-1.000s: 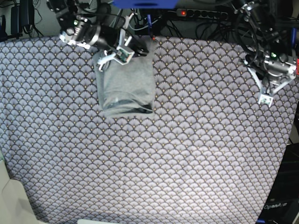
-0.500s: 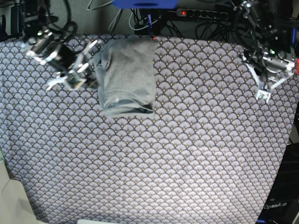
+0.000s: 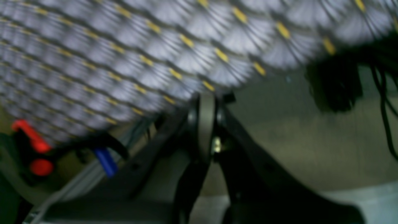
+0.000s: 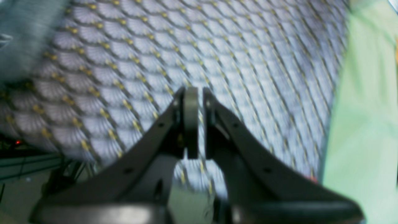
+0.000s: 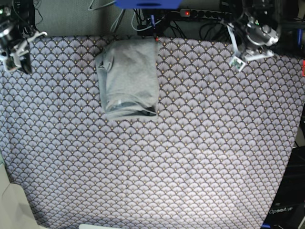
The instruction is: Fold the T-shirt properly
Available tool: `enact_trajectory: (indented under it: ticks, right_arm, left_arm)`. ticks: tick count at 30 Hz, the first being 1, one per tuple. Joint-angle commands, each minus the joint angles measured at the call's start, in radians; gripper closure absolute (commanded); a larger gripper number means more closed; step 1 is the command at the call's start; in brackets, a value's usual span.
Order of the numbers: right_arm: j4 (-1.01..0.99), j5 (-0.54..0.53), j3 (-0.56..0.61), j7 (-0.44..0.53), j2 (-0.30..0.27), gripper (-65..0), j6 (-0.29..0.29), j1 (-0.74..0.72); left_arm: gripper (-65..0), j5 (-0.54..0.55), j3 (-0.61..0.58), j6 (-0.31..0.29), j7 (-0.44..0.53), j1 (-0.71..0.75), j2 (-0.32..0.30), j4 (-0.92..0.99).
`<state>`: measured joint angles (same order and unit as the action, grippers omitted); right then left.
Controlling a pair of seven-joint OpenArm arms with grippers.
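Note:
The T-shirt (image 5: 127,78) lies folded into a grey rectangle on the purple tablecloth (image 5: 190,143), near the back edge and left of centre, with nothing touching it. My right gripper (image 5: 14,59) is at the back left corner, well away from the shirt. In the right wrist view the right gripper (image 4: 192,93) is shut and empty over bare cloth, and the T-shirt (image 4: 25,37) is a grey blur at top left. My left gripper (image 5: 237,62) hangs at the back right edge. In its wrist view the left gripper (image 3: 206,105) is shut and empty past the table's edge.
Cables and a power strip (image 5: 205,13) run behind the table's back edge. A red part (image 3: 31,140) and a blue part (image 3: 105,161) show under the cloth's edge. A pale green surface (image 4: 367,124) borders the cloth in the right wrist view.
My right arm has pulled away from the shirt's top edge to the far back left corner. My left arm has moved from the right side up to the back edge. The shirt stays still.

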<state>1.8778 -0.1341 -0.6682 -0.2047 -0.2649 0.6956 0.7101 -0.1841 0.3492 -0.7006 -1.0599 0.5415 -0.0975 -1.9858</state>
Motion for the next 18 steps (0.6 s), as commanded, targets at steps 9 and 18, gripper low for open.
enact_trajectory:
  ticks: [9,18]
  right_arm:
    - [-0.292,-0.012,-0.167,0.273,0.059,-0.9,0.003,0.147]
    - [-0.895,0.067,-0.167,0.578,0.031,-0.9,0.003,0.084]
  left_arm:
    - [0.0,0.002,-0.065,0.002,0.158,0.171,0.003,0.015]
    - [0.0,-0.030,-0.057,0.002,0.407,0.162,0.005,0.428]
